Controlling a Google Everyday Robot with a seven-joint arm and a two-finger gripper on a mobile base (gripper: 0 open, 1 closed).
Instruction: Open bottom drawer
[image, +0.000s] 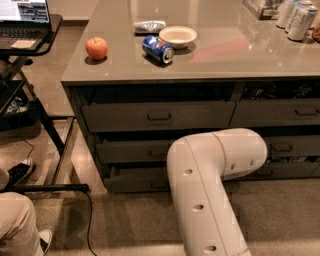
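Grey counter (235, 60) is stretching over two drawer stacks, with the white arm (205, 195) bending in front. Lowest in the left stack, the bottom drawer (131, 181) is sitting partly behind the elbow, which is hiding the gripper, so its state I cannot tell

- Red apple (96, 48) on grey countertop (240, 60), left end.
- Blue can (157, 48) lying on its side, just beside white bowl (177, 35); silver can (149, 26) behind.
- Laptop (25, 15) on black stand (50, 47), left.

Table (235, 55): glossy, smooth grey top; arm (200, 200): smooth white plastic; bottom drawer (132, 181): matt front; pincer: hidden behind arm.
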